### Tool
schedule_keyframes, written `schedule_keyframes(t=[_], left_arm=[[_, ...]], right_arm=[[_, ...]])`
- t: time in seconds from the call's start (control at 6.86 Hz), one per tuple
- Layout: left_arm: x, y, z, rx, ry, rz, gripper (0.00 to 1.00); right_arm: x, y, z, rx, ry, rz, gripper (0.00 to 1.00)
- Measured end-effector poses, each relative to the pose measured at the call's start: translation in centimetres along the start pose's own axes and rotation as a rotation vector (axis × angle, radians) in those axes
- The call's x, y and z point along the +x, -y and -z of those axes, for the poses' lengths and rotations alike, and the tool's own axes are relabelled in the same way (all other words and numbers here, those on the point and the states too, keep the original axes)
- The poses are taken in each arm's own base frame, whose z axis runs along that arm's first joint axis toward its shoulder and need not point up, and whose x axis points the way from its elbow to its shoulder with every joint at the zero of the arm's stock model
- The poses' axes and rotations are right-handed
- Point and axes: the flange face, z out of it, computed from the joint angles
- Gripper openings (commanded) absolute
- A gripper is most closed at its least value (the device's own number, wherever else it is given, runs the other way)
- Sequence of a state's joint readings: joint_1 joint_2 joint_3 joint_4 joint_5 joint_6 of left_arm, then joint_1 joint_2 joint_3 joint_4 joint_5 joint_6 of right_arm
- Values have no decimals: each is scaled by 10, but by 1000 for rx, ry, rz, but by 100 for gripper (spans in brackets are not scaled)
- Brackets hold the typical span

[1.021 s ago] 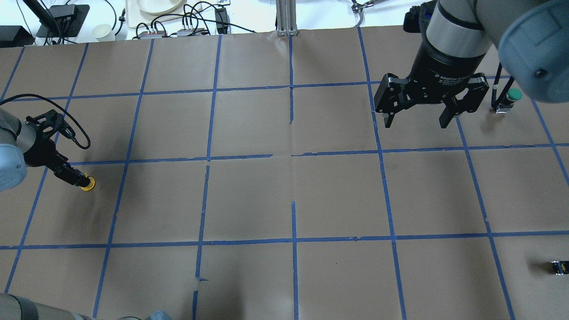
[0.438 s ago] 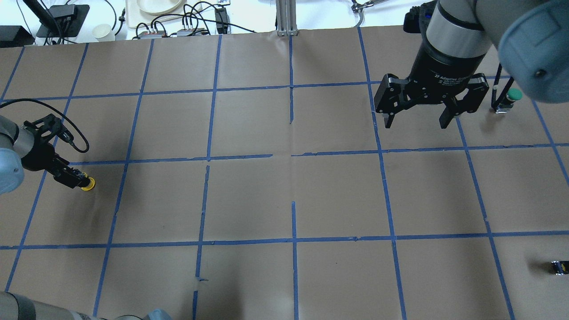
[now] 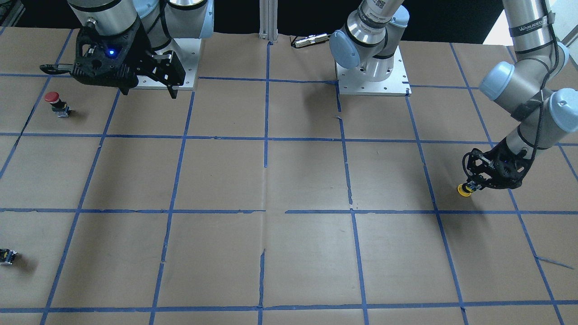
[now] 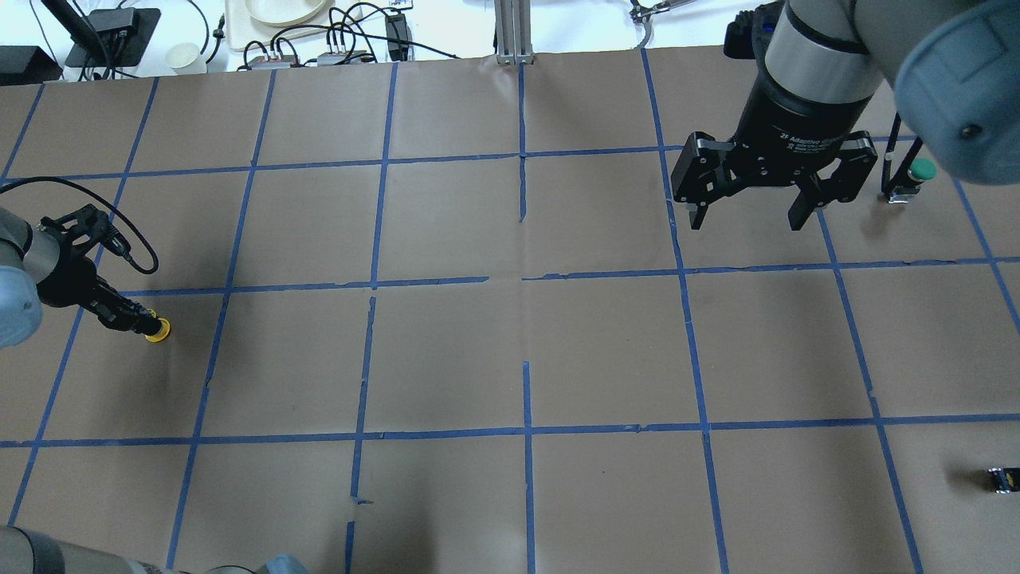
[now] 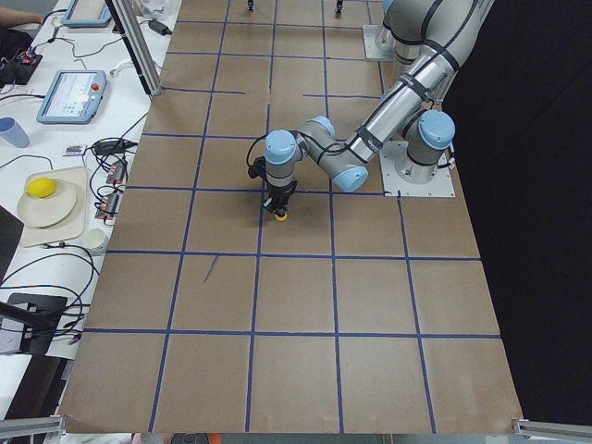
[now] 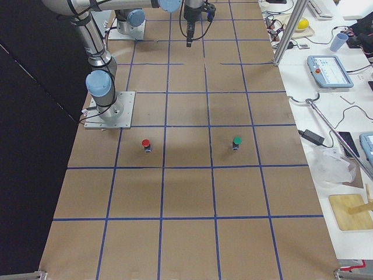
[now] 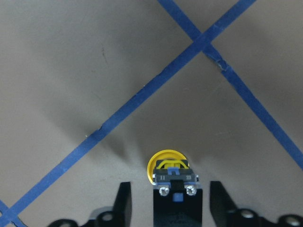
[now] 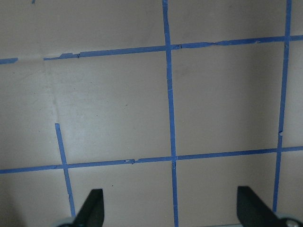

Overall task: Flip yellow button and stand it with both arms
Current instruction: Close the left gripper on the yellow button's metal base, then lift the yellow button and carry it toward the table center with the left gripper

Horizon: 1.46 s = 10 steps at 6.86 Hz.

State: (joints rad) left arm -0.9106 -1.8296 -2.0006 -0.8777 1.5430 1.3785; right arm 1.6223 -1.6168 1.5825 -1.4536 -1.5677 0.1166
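Note:
The yellow button (image 4: 158, 330) rests at the table's left, cap against the brown paper and black-grey body tilted up toward my left gripper. It also shows in the front view (image 3: 463, 190), the left wrist view (image 7: 166, 165) and the exterior left view (image 5: 279, 217). My left gripper (image 4: 143, 324) (image 3: 470, 185) (image 7: 170, 203) straddles the body. Its jaws are partly open, with a gap on each side of the body. My right gripper (image 4: 746, 223) (image 3: 148, 94) (image 8: 173, 208) is wide open and empty, hovering high over the table's right half.
A green-capped button (image 4: 922, 169) stands at the far right. A red-capped button (image 3: 52, 97) stands near my right gripper. Its black-grey body shows by the top view's right edge. Blue tape grids the paper.
My left wrist has shifted slightly to the left over the yellow button. The button stays where it was. The right arm has not moved.

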Motion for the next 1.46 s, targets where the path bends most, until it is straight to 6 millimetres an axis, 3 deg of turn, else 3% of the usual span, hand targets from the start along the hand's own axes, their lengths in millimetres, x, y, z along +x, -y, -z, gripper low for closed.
schedule_keyframes(t=[0.44, 0.58, 1.02, 1.31, 1.46], left_arm=[[16, 16, 20, 7, -29, -5, 10], [37, 38, 36, 52, -56, -8, 10], [146, 157, 98, 278, -146, 4, 10], [210, 223, 126, 404, -287, 72, 10], [237, 242, 136, 447, -369, 117, 10]], right_arm=[[0, 0, 0, -1, 0, 0, 100], [0, 0, 0, -1, -1, 0, 100], [12, 6, 4, 16, -17, 39, 100], [54, 10, 19, 58, -52, 107, 100], [70, 9, 26, 69, -56, 117, 100]])
